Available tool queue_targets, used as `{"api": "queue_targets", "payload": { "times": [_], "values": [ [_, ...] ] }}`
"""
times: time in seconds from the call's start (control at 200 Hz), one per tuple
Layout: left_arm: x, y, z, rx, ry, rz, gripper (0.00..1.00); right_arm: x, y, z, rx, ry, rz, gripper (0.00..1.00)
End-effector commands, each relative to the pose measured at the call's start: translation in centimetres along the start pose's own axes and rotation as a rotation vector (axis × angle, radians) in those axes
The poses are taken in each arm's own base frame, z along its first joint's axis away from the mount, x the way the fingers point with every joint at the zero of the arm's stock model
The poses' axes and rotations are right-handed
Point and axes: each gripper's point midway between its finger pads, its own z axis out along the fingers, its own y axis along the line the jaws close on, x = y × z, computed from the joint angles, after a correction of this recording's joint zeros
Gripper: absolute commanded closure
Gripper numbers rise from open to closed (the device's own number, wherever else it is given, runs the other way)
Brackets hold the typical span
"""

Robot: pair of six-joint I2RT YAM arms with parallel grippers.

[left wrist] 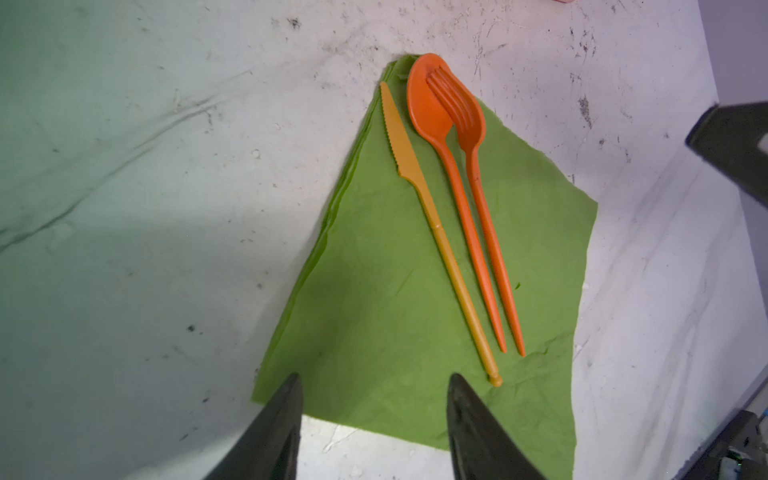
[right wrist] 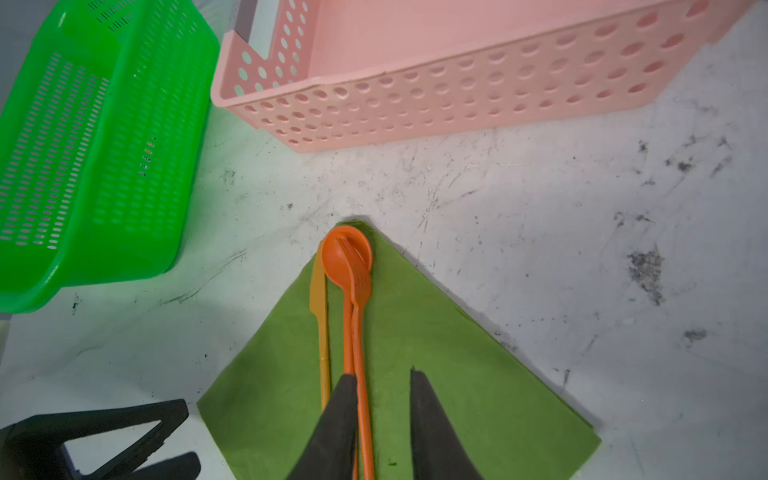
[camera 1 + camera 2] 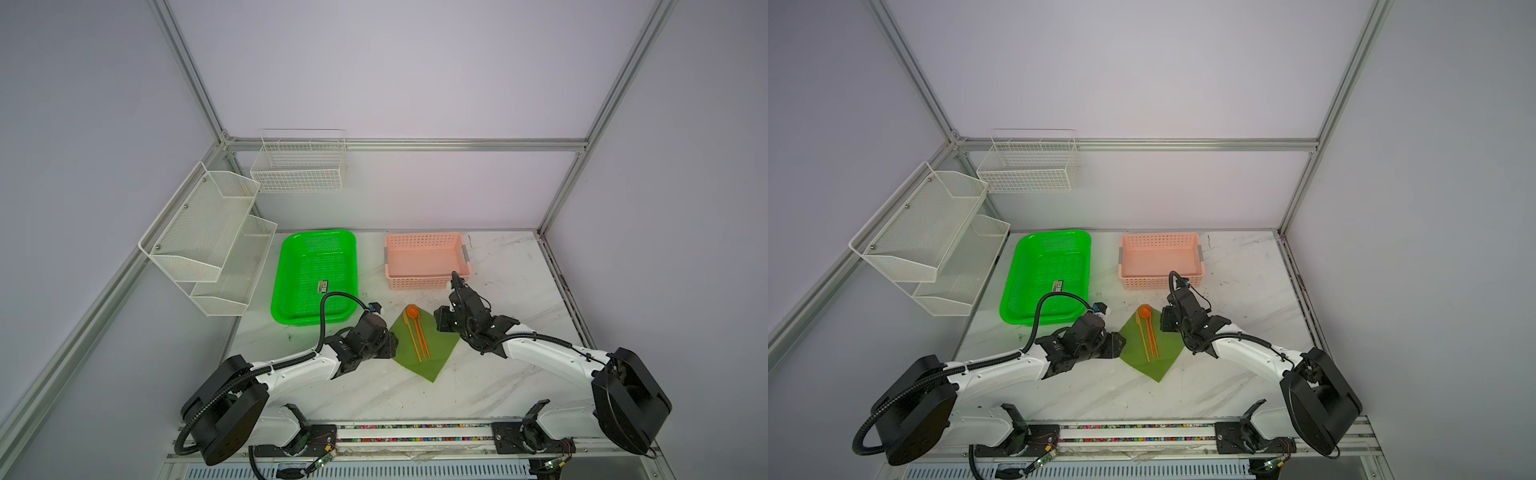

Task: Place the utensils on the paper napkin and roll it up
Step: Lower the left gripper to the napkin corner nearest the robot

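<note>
The paper napkin [image 3: 440,349] lies mid-bench, corner-on, and the utensils [image 3: 417,332] lie on it: knife [image 1: 436,224], spoon [image 1: 419,104], fork [image 1: 471,133] tines in the spoon's bowl. The left pincer [image 1: 374,376] hovers released at a napkin corner. The right pincer [image 2: 380,374] is narrowly parted by the handles, gripping nothing.

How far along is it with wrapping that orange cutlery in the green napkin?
Done: the knife, spoon and fork lie together on the napkin. In hand: the left end effector and right end effector hover open over it, gripping nothing. Left: the rolling; the napkin lies flat, unrolled.
</note>
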Motion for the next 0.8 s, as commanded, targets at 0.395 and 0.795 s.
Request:
{"api": "queue_targets", "payload": {
  "times": [0.395, 0.795],
  "values": [
    [-1.8, -3.6, 3.5, 0.07, 0.004, -0.04, 0.67, -1.6, -0.7, -1.3, 0.039, -0.05, 0.018, 0.83],
    [-2.2, -0.1, 5.5, 0.002, 0.052, -0.095, 0.73, -1.1, -1.2, -1.3, 0.054, -0.039, 0.006, 0.85]
  ]
}}
